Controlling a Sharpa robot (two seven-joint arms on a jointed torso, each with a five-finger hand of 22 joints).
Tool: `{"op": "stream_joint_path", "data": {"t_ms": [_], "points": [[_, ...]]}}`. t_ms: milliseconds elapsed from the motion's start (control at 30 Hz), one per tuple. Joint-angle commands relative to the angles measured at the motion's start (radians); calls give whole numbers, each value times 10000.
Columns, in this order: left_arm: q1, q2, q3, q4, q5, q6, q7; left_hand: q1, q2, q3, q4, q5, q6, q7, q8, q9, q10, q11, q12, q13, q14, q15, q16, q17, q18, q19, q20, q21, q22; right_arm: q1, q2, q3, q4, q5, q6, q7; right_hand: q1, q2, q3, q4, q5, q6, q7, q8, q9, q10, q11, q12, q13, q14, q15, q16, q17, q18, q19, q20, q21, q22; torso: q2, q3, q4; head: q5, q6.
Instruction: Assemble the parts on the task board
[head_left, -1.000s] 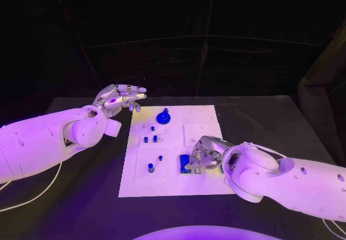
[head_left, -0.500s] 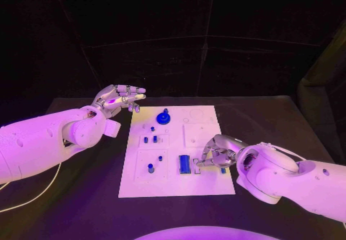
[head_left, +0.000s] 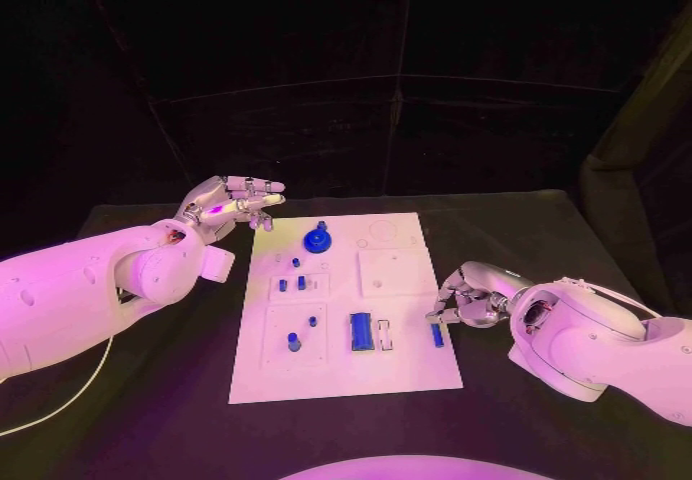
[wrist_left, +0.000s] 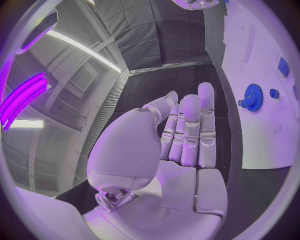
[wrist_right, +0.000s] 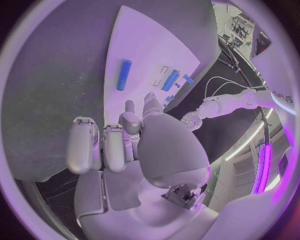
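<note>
- Head view: board (head_left: 346, 375) at counter (head_left: 173, 420) centre, bearing blue parts: gear (head_left: 317, 240) at far edge, block (head_left: 361, 331) near middle, slim bar (head_left: 437, 335) at right edge.
- Right hand (head_left: 469, 300): over the board's right edge, just beside the bar; fingers curled, holding nothing that shows.
- Left hand (head_left: 231, 203): raised off the far-left corner, fingers loosely apart, empty.
- Step, as judged: between placements; next calls for picking the bar and seating it.

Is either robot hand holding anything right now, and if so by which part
Nothing is held. The left hand hovers empty beyond the board; the right hand sits beside a thin blue bar without gripping it.
</note>
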Motion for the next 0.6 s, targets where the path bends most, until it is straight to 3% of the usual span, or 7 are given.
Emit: {"op": "stream_joint_path", "data": {"t_ms": [33,167,400,600], "points": [[10,-25,-53,42,33,88,128,-108,-16,-24,-39,43,-24,-14,50,-6,-78,-17,68,-8,-53,2,28,-16,52,23,16,-32,-14,9,-40,-3,-23,-672,508,-233,-154,4,-145,52,-31,162,-14,10,75,77,-52,-64,2,544,-13,35,9,-201,15,-18,63,4,-15,10,-2,-25,9],[10,-37,-95,54,33,143,108,-117,7,-21,-45,43,24,-38,99,6,-64,-34,116,-6,-67,-6,28,-33,55,17,15,-43,-20,-2,49,-8,-161,-884,796,-459,-239,-9,-251,140,-70,261,-57,51,166,88,-86,-90,-5,543,-41,32,17,-203,16,-43,65,13,-3,-13,19,-51,33],[10,-58,-117,69,33,177,88,-118,10,-20,-46,43,31,-42,106,8,-61,-37,122,-6,-69,-8,27,-37,56,17,14,-45,-21,-136,307,-12,-356,-1128,1223,-693,-262,-24,-289,168,-106,272,-67,56,197,94,-94,-91,0,543,-49,31,20,-204,16,-51,65,15,7,0,24,-37,24],[10,-78,-122,64,32,170,93,-118,10,-20,-46,43,31,-42,106,8,-61,-37,122,-6,-69,-8,27,-37,56,17,14,-45,-21,-179,390,-14,-427,-1277,1515,-821,-262,-39,-306,172,-122,273,-71,56,209,90,-97,-106,-11,540,-52,22,4,-203,13,-54,62,9,-2,-16,20,-29,-3]]}}
